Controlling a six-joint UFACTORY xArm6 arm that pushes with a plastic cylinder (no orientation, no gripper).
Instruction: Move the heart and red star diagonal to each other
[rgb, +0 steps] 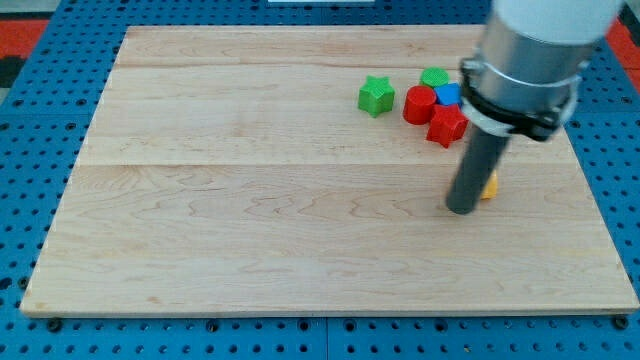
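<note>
The pale wooden board (250, 220) fills the view, its near edge toward the view's bottom, resting on a blue pegboard surface (30, 200). Nearest the camera among working parts is my tip (462, 210), the lower end of the straight dark rod, set down on the board right of centre. It carries no jaws, so it holds nothing and can only push.

A yellow block (489, 186) sits touching or just beside the rod on the view's right, mostly hidden; its shape cannot be confirmed, though it is the likeliest candidate for the heart.

Above the tip lies a tight cluster: the red star block (446, 126), a red round block (419, 104) at its upper left, a blue block (449, 95) and a green block (434, 77) behind, partly covered by the arm. A green star block (376, 96) stands apart to the view's left.

Judgement: the tip is placed against the yellow block to steer it relative to the red star; the crowding around the star risks disturbing neighbours.
</note>
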